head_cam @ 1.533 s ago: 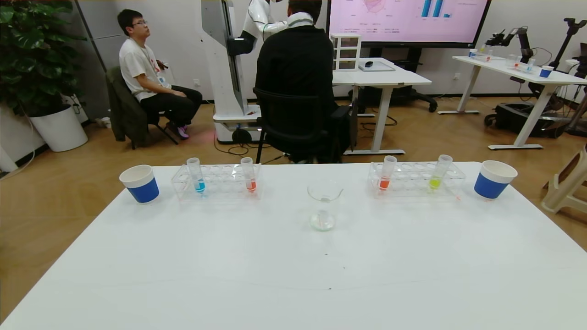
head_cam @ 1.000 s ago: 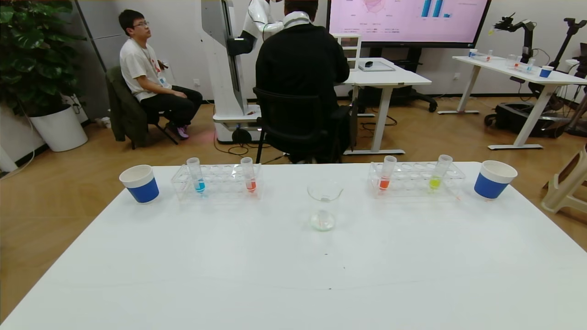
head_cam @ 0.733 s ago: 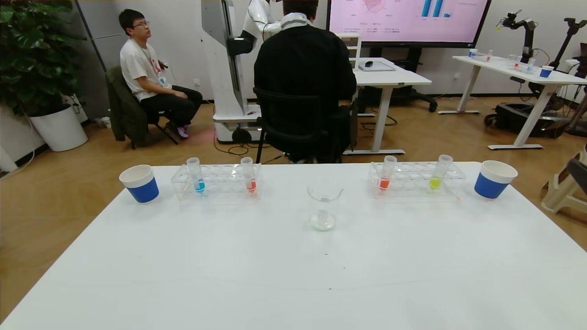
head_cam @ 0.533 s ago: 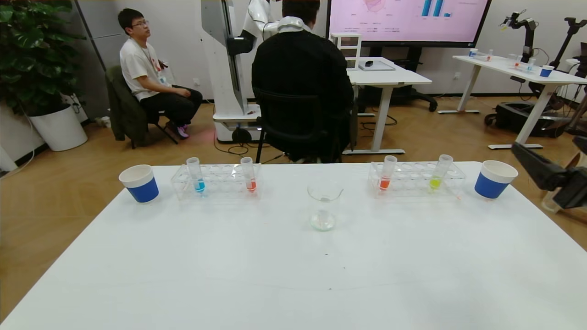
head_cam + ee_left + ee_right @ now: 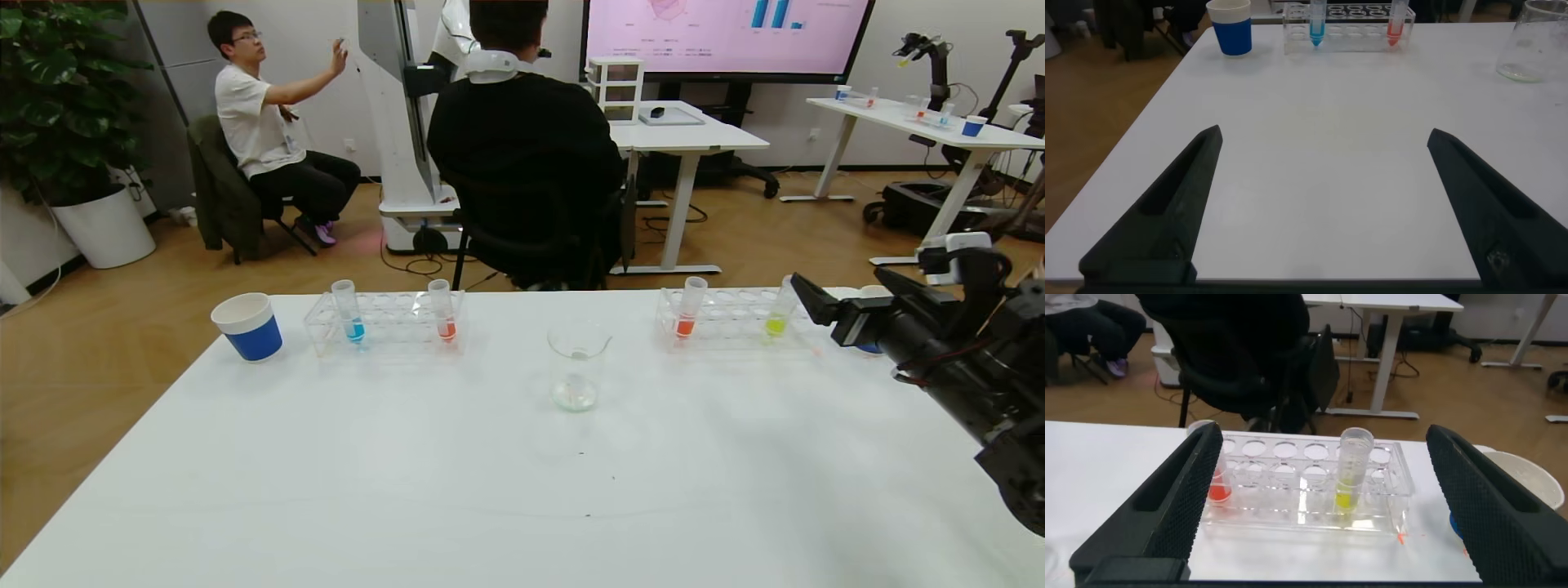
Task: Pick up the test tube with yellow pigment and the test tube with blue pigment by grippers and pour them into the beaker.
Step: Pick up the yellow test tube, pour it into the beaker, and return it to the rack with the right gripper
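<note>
Since half a second ago my right gripper (image 5: 804, 300) had pushed in from the right, fingers spread, just beside the upright yellow tube (image 5: 780, 315). Far left, the blue tube (image 5: 349, 310) stood upright in its rack (image 5: 392, 322); the beaker (image 5: 577, 365) sat centre. My left gripper (image 5: 1323, 204) waited near, fingers apart.

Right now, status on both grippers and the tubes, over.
Right gripper open, closing in on yellow tube in its rack. Left gripper open, low over table, off head view. Blue tube racked, beaker clear.
</note>
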